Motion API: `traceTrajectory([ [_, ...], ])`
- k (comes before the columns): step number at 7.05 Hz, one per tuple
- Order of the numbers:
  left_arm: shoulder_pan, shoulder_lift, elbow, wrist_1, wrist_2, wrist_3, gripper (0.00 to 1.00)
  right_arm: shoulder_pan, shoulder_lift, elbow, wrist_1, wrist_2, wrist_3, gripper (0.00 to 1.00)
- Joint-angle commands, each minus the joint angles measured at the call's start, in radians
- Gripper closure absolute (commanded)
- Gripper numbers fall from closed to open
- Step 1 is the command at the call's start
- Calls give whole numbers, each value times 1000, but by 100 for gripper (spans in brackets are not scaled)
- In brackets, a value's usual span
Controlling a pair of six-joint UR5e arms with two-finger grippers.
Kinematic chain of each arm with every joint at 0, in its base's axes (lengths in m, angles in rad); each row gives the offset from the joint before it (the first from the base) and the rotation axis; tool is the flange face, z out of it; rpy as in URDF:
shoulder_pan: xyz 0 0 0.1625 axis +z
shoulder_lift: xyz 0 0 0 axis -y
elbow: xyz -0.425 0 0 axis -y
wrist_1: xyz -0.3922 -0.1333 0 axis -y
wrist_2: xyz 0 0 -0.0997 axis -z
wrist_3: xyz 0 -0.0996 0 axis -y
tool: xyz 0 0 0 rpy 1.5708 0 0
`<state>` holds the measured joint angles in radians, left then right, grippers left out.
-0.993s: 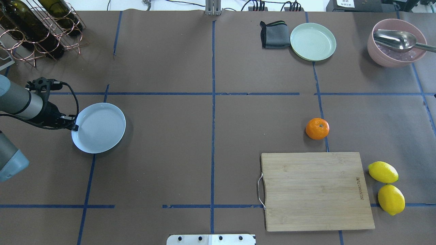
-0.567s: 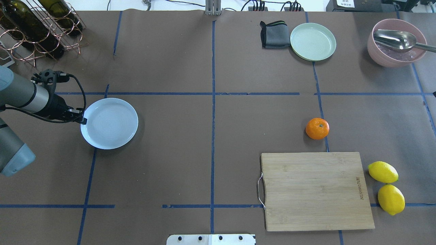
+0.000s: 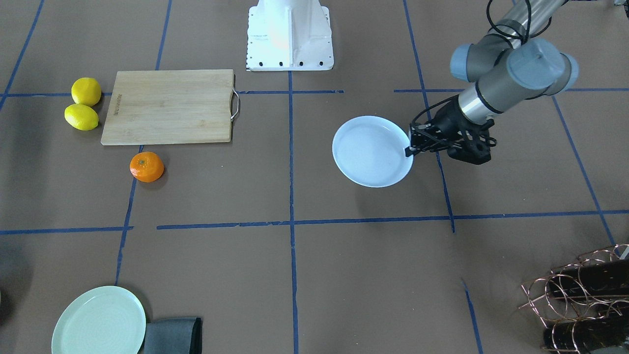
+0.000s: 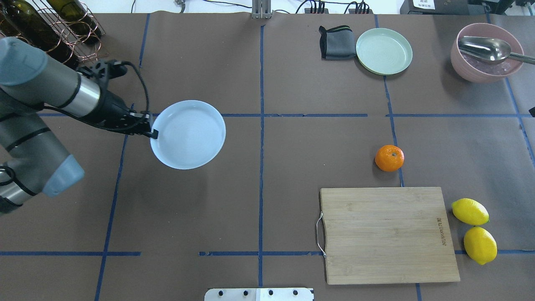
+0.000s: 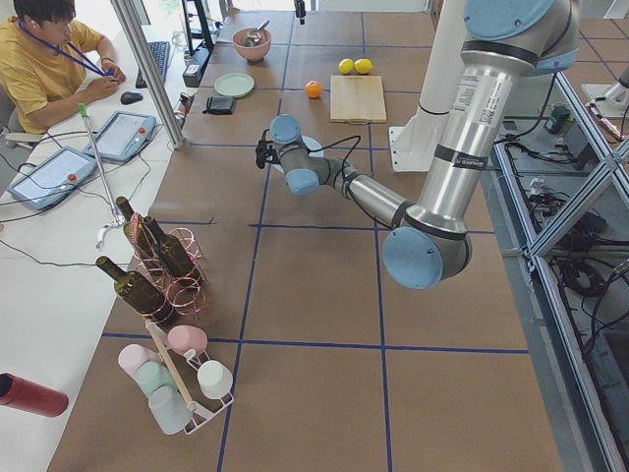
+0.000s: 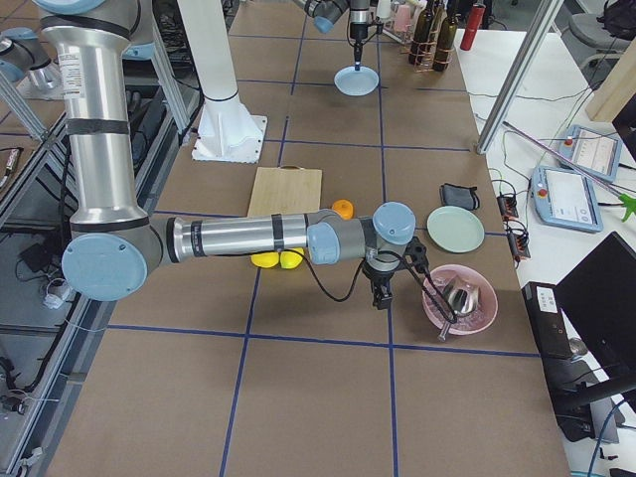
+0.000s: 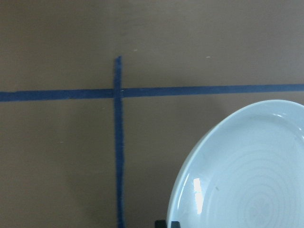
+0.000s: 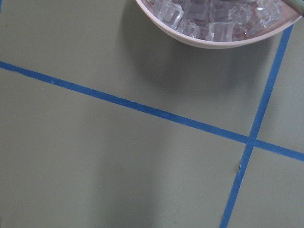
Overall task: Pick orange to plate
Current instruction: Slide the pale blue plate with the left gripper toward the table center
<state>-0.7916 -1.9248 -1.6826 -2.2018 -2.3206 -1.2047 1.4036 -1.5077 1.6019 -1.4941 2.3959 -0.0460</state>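
Note:
The orange sits on the brown paper just beyond the cutting board's far edge, and it also shows as the orange in the front view. My left gripper is shut on the left rim of the pale bluish-white plate, left of the table's centre line. The front view shows the same grip, the gripper pinching the plate. The left wrist view shows the plate with nothing on it. My right gripper hovers near the pink bowl; it is open.
A bamboo cutting board lies at the near right with two lemons beside it. At the far right are a pale green plate, a grey cloth and a pink bowl holding ice and a metal scoop. A wine rack stands far left.
My left arm has carried the plate to the right and a little farther from the robot, toward the table's centre line. The orange has not moved.

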Motion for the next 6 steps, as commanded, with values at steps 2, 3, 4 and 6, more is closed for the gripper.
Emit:
traceTrajectory([
  [2, 179, -150, 99, 1, 122, -79, 100, 0, -2, -2, 0, 23, 0, 0],
  [3, 198, -216, 191, -4, 179, -78, 100, 0, -3, -2, 0, 31, 0, 0],
  [4, 227, -226, 207, -9, 246, -79, 100, 0, -3, 1, 0, 31, 2, 0],
  [6, 235, -237, 234, -13, 254, -79, 100, 0, -2, 1, 0, 31, 0, 0],
])
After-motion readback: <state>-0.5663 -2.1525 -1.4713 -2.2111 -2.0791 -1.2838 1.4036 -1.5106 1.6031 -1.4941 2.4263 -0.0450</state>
